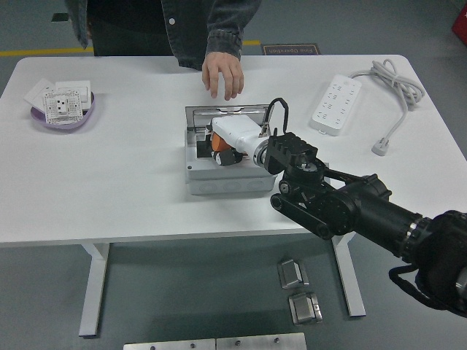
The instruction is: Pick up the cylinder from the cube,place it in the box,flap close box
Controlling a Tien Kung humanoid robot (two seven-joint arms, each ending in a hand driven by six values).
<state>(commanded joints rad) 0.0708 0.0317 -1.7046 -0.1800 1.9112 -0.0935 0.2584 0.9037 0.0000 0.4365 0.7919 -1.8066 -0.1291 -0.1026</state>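
Observation:
A grey box (219, 181) stands in the middle of the table with its flap (226, 111) open and tilted back. My right hand (221, 151) reaches into the box from the right. Its fingers are curled on an orange cylinder (217, 143) held low inside the box. The white forearm shell (237, 133) hides most of the cylinder and the fingers. No cube is visible; my arm covers the table right of the box. My left arm is out of view.
A person stands at the far side; a hand (222, 74) hangs just behind the box. A purple bowl (61, 117) with white socket plates sits far left. A white power strip (336, 103) with its cable lies at the right.

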